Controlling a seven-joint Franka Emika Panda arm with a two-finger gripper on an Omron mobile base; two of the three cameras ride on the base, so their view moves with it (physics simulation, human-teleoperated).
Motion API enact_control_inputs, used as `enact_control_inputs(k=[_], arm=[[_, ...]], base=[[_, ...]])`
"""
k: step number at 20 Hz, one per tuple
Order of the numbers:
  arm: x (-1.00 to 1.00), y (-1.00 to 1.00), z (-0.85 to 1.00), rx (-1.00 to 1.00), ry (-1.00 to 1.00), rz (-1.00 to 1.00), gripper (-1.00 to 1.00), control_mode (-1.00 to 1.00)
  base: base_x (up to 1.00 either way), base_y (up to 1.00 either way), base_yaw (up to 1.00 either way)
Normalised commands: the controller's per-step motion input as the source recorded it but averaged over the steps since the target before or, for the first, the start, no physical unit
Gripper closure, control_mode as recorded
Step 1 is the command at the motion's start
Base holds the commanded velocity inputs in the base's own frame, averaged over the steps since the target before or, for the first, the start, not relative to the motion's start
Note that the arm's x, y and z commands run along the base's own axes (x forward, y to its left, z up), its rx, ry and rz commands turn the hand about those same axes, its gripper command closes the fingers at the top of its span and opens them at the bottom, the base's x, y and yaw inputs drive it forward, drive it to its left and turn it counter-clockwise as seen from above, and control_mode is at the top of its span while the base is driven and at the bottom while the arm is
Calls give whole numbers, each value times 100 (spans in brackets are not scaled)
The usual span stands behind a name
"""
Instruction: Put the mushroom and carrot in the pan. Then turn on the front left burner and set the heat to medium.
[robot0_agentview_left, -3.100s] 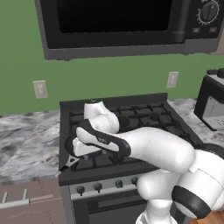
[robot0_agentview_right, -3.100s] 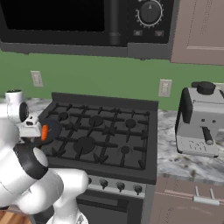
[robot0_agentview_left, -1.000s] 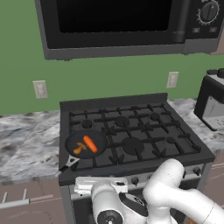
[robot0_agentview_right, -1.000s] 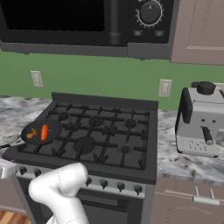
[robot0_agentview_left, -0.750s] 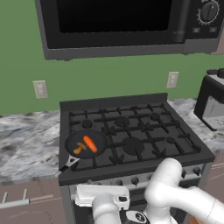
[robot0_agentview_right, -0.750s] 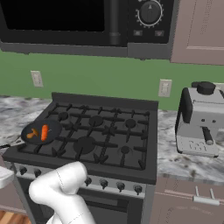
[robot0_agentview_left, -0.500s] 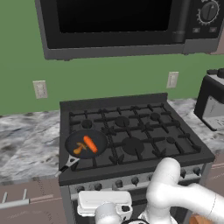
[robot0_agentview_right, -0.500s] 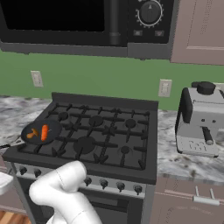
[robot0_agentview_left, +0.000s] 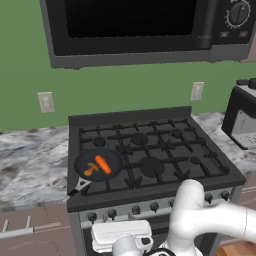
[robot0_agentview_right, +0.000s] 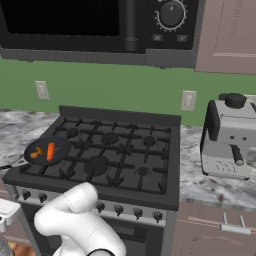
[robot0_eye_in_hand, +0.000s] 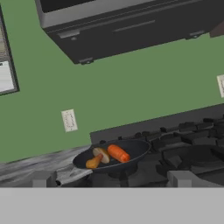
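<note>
As carrot (robot0_agentview_left: 102, 163) lies diagonal, pan (robot0_agentview_left: 113, 170) handle front-left

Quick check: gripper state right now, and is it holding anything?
Gripper: open, holding nothing; the carrot and mushroom lie in the pan.

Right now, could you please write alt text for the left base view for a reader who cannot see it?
A dark pan holding a carrot and a mushroom sits on the front left burner of a black gas stove. The white arm bends low in front of the oven, below the knobs. A microwave hangs above against a green wall.
</note>
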Motion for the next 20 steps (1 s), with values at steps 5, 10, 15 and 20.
enact_control_inputs(k=[5, 10, 15, 20], arm=[[0, 11, -9, 0, 7, 6, -100, -100], [3, 22, -20, 0, 4, 6, -100, -100], [0, 3, -27, 0, 0, 1, -100, -100], [0, 0, -45, 0, 0, 0, -100, -100]], base=[[0, 0, 0], [0, 0, 0], [0, 0, 0], [0, 0, 0]])
